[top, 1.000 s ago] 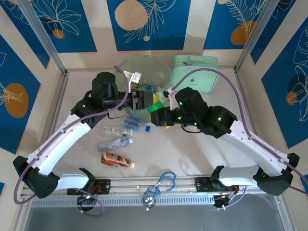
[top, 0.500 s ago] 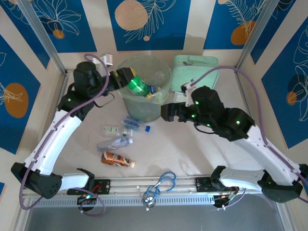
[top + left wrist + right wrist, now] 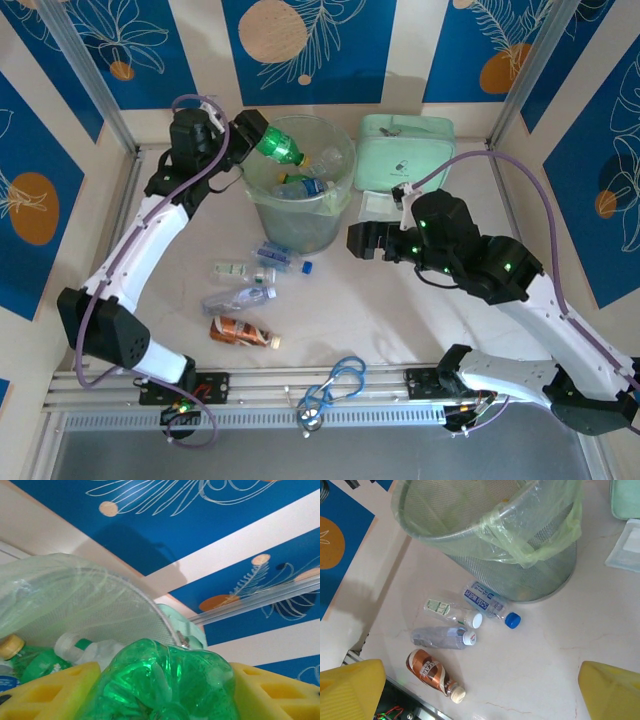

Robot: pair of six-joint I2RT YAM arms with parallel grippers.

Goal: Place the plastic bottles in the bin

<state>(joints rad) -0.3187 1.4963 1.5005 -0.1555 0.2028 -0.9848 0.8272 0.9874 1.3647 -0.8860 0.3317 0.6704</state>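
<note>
The left gripper [image 3: 258, 140] is clamped on a green bottle [image 3: 282, 149], holding it tilted over the rim of the bin [image 3: 300, 232]. Inside the bin's green liner [image 3: 540, 545] lie other bottles [image 3: 300, 186]. The right gripper [image 3: 480, 695] is spread wide and empty above four loose bottles [image 3: 490, 605], which lie on the table [image 3: 560, 645] beside the bin.

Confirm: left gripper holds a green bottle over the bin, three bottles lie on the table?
Four, not three: the right wrist view shows a blue-capped bottle, a green-labelled bottle, a crushed bottle and a brown bottle on the table. The rest is right.
</note>
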